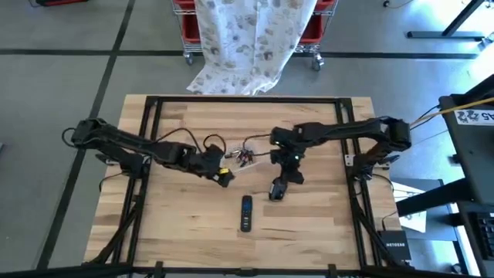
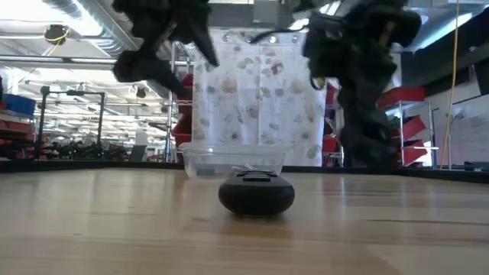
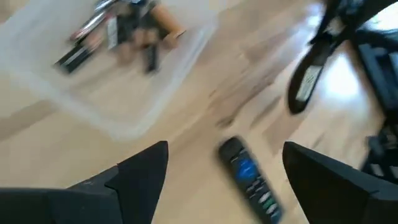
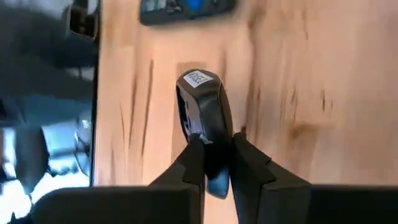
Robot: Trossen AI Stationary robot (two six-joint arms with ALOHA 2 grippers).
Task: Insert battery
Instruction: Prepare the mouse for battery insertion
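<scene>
Both arms reach in toward the middle of the tabletop. The left gripper (image 1: pixel 224 177) hovers with its jaws spread wide. The right gripper (image 1: pixel 278 188) points downward, jaws clamped on a dark piece.

In the left wrist view the contents of the clear tray (image 3: pixel 118 81) at upper left are smeared by blur, so only dark sticks and a brownish cylinder can be made out, not what they are. In the low view the remote (image 2: pixel 257 192) shows end-on only, and both arms are cut off by the top edge. From above, the remote's (image 1: pixel 246 213) buttons are too small to tell.
</scene>
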